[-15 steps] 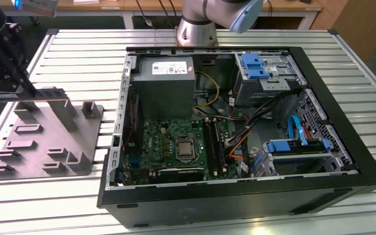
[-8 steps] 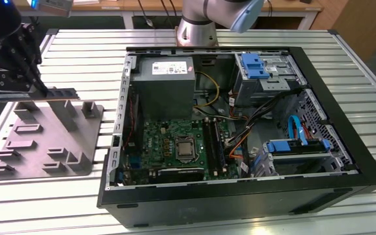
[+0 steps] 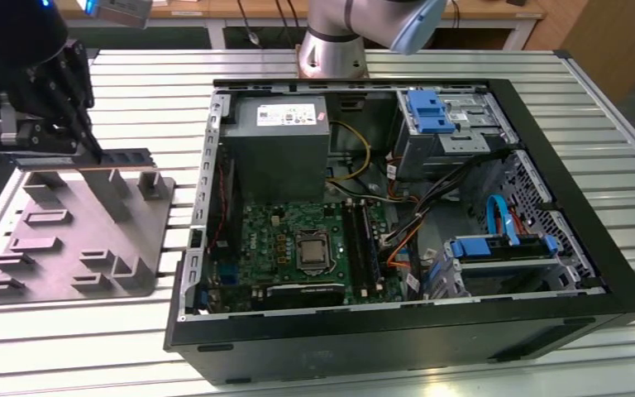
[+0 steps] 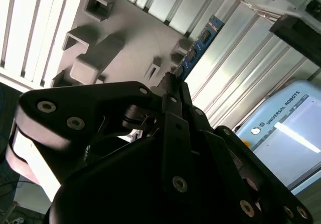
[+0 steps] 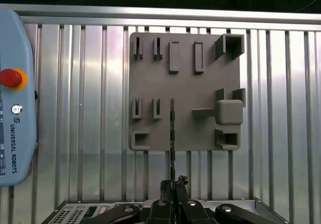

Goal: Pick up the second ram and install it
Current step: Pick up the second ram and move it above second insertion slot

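First wrist view: gripper (image 5: 173, 183) is closed on the second ram (image 5: 172, 133), pinching it near its middle. The stick shows edge-on as a thin dark line running straight out from the fingertips. So its long axis is level, crosswise to the gripper's downward reach.

Second wrist view agrees. The stick's flat face with its chips shows there, leaving the fingertips and pointing away over the grey fixture tray (image 4: 125, 43).

Exterior view: the stick (image 3: 125, 157) is a short dark strip at the far end of the tray. The fingertips are near its middle and one end points to the exterior view's right. It stands on edge over the tray's upright posts. I can't tell whether it's fully clear of them or resting in a slot.

Relation that matters:
- The open computer case (image 3: 406, 339) sits on the bench (image 3: 627, 215), to the exterior view's right of the tray.
- One end of the stick points roughly toward it.
- The motherboard (image 3: 295, 248) lies flat on the case floor, well apart from the gripper and lower than the stick.
- Stick axis runs roughly exterior left to right, while the long dark slots beside the processor socket look to run near-to-far, so I judge the two axes aren't aligned.
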`<state>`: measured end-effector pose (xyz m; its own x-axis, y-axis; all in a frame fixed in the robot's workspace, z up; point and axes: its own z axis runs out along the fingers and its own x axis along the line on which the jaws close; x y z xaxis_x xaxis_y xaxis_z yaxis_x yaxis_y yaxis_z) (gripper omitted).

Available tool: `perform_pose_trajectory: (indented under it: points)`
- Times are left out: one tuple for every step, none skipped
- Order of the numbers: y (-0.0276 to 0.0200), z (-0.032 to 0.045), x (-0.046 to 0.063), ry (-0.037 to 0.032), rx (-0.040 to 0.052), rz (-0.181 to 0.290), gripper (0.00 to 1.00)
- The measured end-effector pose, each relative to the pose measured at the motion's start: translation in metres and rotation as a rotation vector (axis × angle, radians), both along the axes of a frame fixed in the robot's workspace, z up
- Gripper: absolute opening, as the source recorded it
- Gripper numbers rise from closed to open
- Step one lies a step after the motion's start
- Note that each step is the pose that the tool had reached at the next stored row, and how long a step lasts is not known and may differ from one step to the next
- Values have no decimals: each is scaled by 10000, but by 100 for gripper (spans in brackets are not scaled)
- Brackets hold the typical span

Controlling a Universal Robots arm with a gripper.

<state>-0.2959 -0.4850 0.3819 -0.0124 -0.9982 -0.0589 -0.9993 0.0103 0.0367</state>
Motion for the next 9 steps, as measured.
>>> perform_pose_trajectory:
  points:
    - [0,0,26,0,0,-1,14]
    - [0,0,51,0,0,-1,14]
    - [0,0,78,0,0,-1,14]
    - [0,0,102,-1,0,-2,14]
    - [1,0,127,0,0,-1,14]
    - [0,0,152,0,1,-1,14]
    - [0,0,179,0,0,-1,14]
    - [0,0,206,-1,1,0,14]
    - [0,0,234,0,0,0,14]
